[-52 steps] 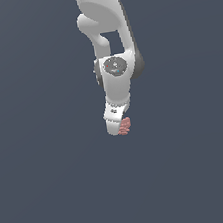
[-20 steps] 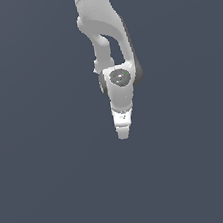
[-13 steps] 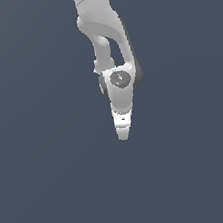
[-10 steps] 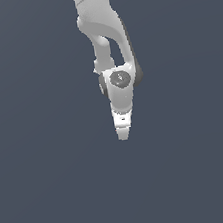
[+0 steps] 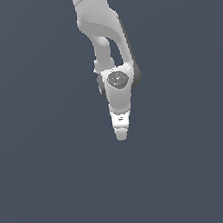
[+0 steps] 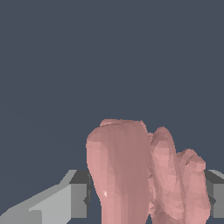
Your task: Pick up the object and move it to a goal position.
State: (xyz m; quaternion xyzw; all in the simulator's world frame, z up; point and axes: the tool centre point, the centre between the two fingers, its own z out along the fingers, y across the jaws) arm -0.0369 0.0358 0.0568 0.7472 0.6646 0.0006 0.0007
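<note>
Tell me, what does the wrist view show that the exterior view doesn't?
Only the wrist view shows the pinkish-red ridged object, sitting between the two gray fingers; whether they press on it I cannot tell. Only the exterior view shows the white arm reaching down, with the gripper at its tip; the object is hidden there. Both share the plain dark gray background.

Backdrop (image 5: 43, 184): I see one flat, dark slate-blue field filling both views. No seam, edge or corner shows on it. Lighting is even and soft; I can make out no cast shadow.
</note>
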